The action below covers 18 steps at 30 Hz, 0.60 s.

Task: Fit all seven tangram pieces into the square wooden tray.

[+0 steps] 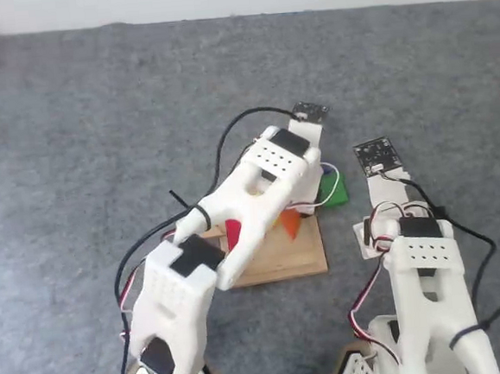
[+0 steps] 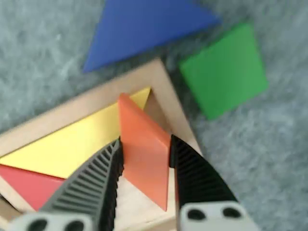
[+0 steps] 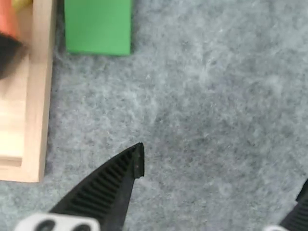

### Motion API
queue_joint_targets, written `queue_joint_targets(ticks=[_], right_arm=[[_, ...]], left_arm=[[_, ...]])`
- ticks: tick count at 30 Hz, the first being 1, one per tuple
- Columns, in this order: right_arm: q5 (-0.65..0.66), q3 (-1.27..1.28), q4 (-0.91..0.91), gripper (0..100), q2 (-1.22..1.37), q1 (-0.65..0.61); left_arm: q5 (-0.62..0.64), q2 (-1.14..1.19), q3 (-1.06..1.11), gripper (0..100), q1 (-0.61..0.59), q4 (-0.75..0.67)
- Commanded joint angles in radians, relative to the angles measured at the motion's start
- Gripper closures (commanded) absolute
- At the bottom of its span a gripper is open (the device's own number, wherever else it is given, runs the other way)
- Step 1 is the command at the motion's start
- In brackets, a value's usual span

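Note:
The square wooden tray (image 2: 166, 91) holds a yellow triangle (image 2: 72, 144) and a red piece (image 2: 24, 185). My left gripper (image 2: 144, 154) is shut on an orange parallelogram (image 2: 144, 159), held tilted over the tray's corner next to the yellow triangle. In the high view that gripper (image 1: 291, 214) is above the tray (image 1: 282, 258). A blue triangle (image 2: 144, 24) and a green square (image 2: 224, 70) lie on the carpet just outside the tray. My right gripper (image 3: 216, 178) is open and holds nothing, above bare carpet beside the tray's edge (image 3: 36, 96) and short of the green square (image 3: 97, 26).
Grey carpet (image 1: 98, 121) covers the whole table, with wide free room to the left and at the back. The right arm (image 1: 420, 252) stands to the right of the tray. Cables loop off both arms.

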Motion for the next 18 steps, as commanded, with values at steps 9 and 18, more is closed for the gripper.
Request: queue_joint_targets(ticks=[9,18], right_arm=[[-0.011,-0.008,-0.035,51.9,-0.031,0.013],[-0.011,-0.006,-0.035,51.9,-0.031,0.015]], left_arm=[[0.066,0.044,-0.136,90,0.068,0.063],[0.063,0.037,-0.137,83,0.098,0.066]])
